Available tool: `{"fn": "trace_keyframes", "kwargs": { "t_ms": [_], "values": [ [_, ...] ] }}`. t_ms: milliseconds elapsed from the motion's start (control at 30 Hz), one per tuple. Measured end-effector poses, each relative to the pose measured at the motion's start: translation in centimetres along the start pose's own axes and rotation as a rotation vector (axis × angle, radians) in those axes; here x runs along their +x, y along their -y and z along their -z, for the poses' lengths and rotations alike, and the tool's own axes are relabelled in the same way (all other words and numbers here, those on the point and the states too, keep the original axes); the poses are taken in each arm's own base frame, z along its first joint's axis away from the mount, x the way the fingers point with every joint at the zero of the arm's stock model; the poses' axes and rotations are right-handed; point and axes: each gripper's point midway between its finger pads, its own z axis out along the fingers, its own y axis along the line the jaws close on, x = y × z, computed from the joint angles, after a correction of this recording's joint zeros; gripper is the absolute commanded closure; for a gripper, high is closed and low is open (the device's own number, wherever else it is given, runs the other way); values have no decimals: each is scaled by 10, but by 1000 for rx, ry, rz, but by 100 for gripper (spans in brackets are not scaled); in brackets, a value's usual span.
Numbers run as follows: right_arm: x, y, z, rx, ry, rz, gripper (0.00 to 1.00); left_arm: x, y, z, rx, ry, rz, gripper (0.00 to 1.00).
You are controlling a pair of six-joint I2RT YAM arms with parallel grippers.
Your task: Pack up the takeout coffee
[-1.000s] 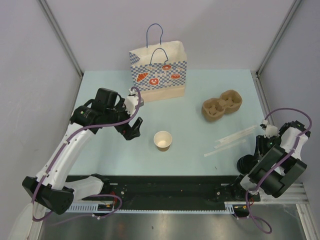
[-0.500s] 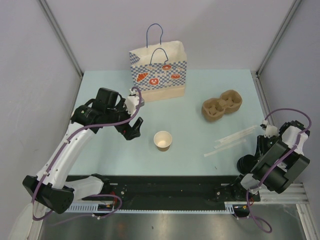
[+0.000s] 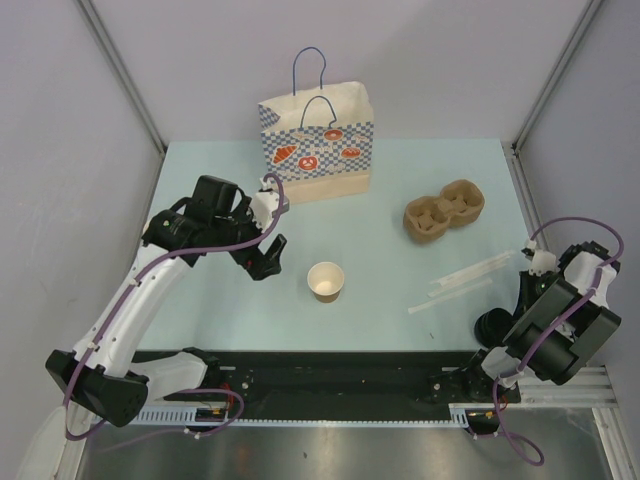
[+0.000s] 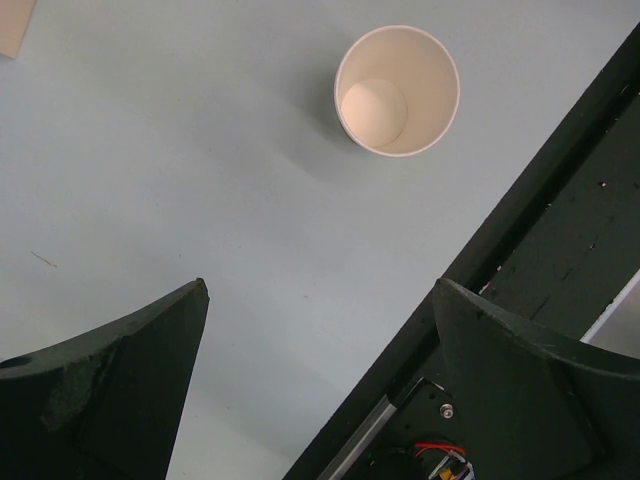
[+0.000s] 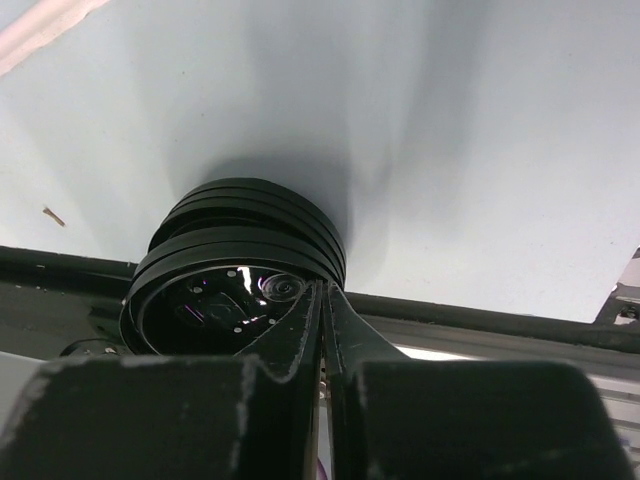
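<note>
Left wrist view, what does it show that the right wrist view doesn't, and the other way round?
Only the left wrist view: an open, lidless paper cup standing beyond the wide-open left gripper. Only the right wrist view: a stack of black lids, with the right gripper closed at its rim. Both: the pale blue table.

Lid stack [image 5: 250, 215] half hidden behind right gripper [image 5: 322, 292] (count unclear).
</note>
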Motion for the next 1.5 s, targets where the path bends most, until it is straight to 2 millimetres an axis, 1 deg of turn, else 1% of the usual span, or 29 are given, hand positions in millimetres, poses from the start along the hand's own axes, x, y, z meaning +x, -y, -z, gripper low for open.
{"fn": "trace_keyframes", "kwargs": {
  "t_ms": [433, 533, 567, 633, 667, 767, 900, 1100, 1300, 1400, 1433, 1500],
  "values": [
    [6, -3, 4, -26, 5, -1, 100, 0, 0, 0, 0, -1, -9, 0],
    [7, -4, 6, -30, 13, -3, 80, 0, 0, 0, 0, -1, -9, 0],
    [8, -4, 7, -30, 14, -6, 69, 0, 0, 0, 0, -1, -9, 0],
    [8, -3, 7, -32, 16, -12, 63, 0, 0, 0, 1, -2, -9, 1],
    [8, -3, 7, -32, 17, -11, 58, 0, 0, 0, 1, -3, -9, 1],
    [8, -2, 7, -31, 22, -8, 58, 1, 0, -2, 4, -7, -10, 0],
    [7, -1, 7, -29, 25, -5, 60, 1, 0, -3, 6, -11, -14, 1],
    [7, 1, 0, -46, 7, -13, 66, 2, 0, -5, 8, -18, -14, 0],
    [7, 2, -3, -51, 2, -16, 80, 2, -1, -5, 7, -21, -14, 0],
    [7, 2, -3, -51, 3, -17, 90, 2, -1, -5, 5, -21, -14, 0],
    [6, 2, -3, -51, 4, -18, 96, 2, -1, -5, 5, -22, -15, 1],
    [6, 2, -3, -51, 5, -16, 100, 2, -1, -5, 4, -22, -16, 0]
  ]
}}
